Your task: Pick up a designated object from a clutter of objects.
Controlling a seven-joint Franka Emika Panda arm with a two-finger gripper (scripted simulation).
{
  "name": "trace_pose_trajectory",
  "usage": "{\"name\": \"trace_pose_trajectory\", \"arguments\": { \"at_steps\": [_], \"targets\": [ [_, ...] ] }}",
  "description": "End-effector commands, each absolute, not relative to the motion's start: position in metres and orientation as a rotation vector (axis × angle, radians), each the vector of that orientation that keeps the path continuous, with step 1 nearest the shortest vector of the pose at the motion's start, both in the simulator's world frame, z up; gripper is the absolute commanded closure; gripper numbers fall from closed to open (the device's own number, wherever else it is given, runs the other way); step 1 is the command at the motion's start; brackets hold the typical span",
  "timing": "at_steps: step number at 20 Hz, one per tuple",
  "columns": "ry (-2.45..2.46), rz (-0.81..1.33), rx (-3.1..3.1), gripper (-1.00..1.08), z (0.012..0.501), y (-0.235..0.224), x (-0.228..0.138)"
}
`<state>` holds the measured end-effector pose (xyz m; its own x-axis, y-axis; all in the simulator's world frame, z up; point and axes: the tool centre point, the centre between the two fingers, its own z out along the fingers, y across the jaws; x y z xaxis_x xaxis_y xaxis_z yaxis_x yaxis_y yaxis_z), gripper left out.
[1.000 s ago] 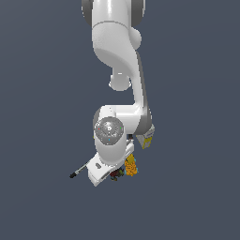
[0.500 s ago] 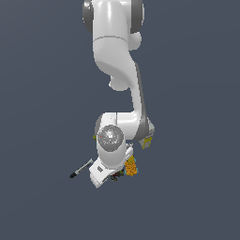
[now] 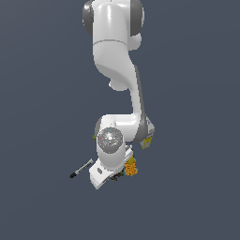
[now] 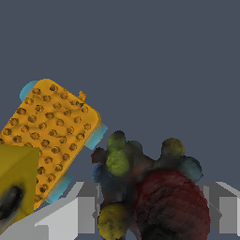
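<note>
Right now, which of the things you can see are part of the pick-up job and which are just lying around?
Part of the job:
- dark mottled clump, sitting between the gripper fingers
- gripper

Just lying about:
- orange-yellow patterned item, beside the clump
- black-and-white marker, off towards the exterior view's left

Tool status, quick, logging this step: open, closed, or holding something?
Tool: open, fingers either side of the dark clump; whether they touch it cannot be told.
</note>
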<state>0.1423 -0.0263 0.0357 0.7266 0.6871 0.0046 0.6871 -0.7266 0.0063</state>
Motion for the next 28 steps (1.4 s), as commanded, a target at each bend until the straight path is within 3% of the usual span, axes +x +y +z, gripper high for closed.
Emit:
{"name": "trace_pose_trajectory", "arguments": {
  "at_steps": [1,16,28],
  "targets": [
    [1.164,0.000,2.918,1.08,0.030,-0.025,0.140],
    [1.161,0.010,2.915,1.08,0.054,-0.025,0.136],
    [1.162,0.007,2.915,1.08,0.142,-0.019,0.106]
  ]
}}
